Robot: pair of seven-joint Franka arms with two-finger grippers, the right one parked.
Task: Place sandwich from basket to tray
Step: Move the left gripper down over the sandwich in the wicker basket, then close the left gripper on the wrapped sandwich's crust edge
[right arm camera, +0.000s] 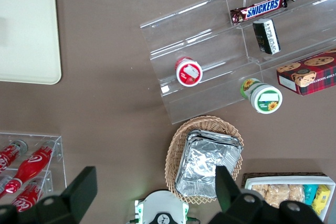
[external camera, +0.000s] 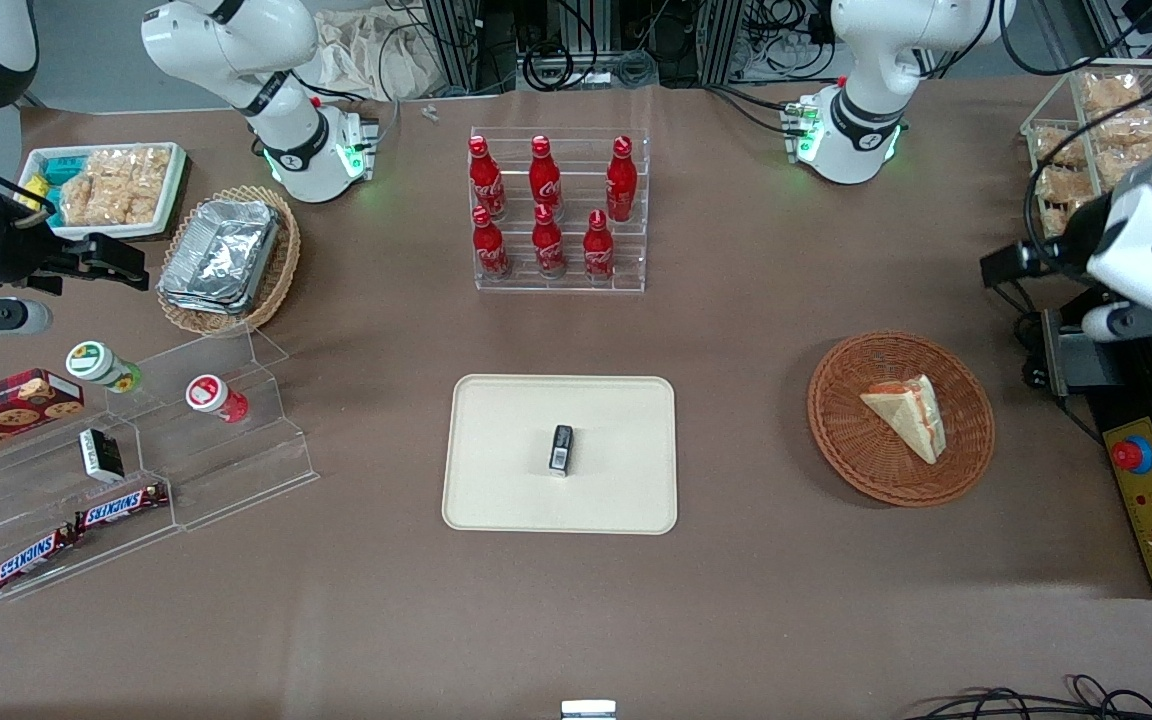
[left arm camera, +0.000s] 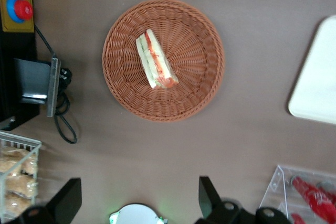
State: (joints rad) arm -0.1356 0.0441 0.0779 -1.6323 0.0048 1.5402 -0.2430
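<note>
High above basket [left arm camera: 163, 60] with sandwich [left arm camera: 155, 60], open-fingered tool [left arm camera: 139, 199].

The hand [left arm camera: 139, 200] shows only its two dark fingertips; the tray [left arm camera: 316, 80] is cut off by the edge.

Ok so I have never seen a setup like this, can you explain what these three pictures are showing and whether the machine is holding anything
These are two robot arms at a brown table. One picture looks down from the front; the other two come from cameras on the arms' wrists. The working arm's gripper hangs high above the table, open and holding nothing. Below it, a sandwich lies in a round wicker basket. The cream tray in the middle of the table carries only a small dark packet. Also on the table are red bottles in a clear rack, and chocolate bars and a foil container toward the parked arm's end.
</note>
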